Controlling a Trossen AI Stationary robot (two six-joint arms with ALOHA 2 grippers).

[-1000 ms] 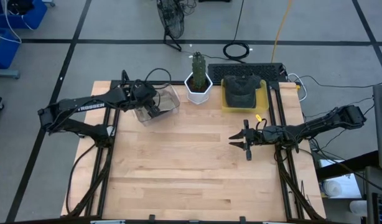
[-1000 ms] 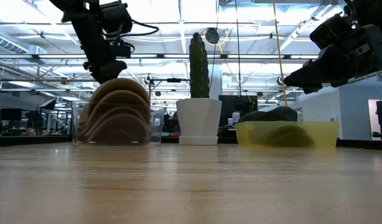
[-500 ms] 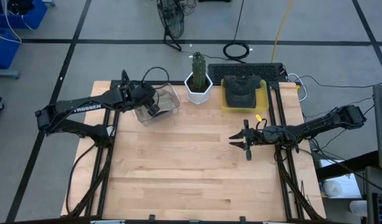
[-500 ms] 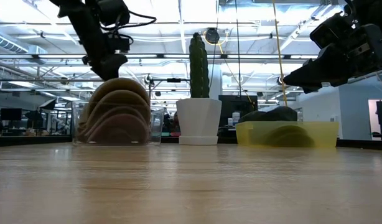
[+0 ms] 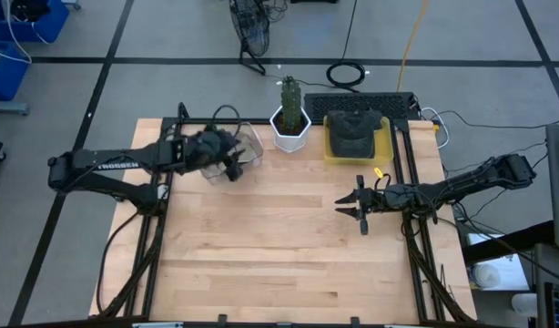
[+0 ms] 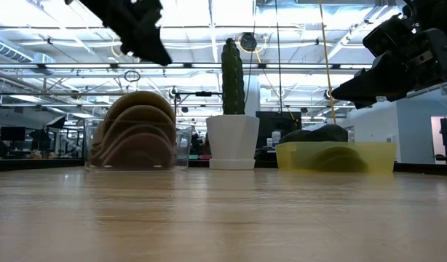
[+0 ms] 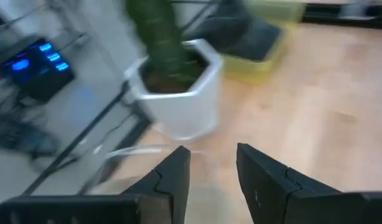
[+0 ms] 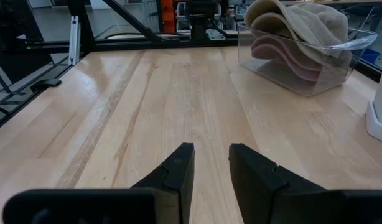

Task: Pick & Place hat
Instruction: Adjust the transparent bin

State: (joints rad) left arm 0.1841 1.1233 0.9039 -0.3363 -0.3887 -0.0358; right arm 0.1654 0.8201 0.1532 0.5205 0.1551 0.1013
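A clear bin [image 6: 136, 142] at the table's far left holds a stack of tan hats [image 8: 297, 31] standing on edge. A dark hat [image 5: 352, 130] lies in a yellow tray [image 6: 369, 156] at the far right. My left gripper [image 7: 213, 165] is open and empty. It hangs above the bin's near edge [image 5: 232, 169], high over the hats [image 6: 154, 51]. My right gripper [image 8: 209, 155] is open and empty, hovering level over the table's right side [image 5: 350, 208] and pointing left.
A cactus in a white pot [image 5: 290, 123] stands between the bin and the yellow tray, close to my left gripper [image 7: 178, 93]. A keyboard [image 5: 361, 102] lies behind the tray. Bare wood [image 5: 279, 246] covers the table's middle and near part.
My left gripper has risen from the top of the hat stack in the clear bin to well above it, drifting slightly toward the table's right and near side, and comes away empty. The hats stay as they were. The right arm has kept still.
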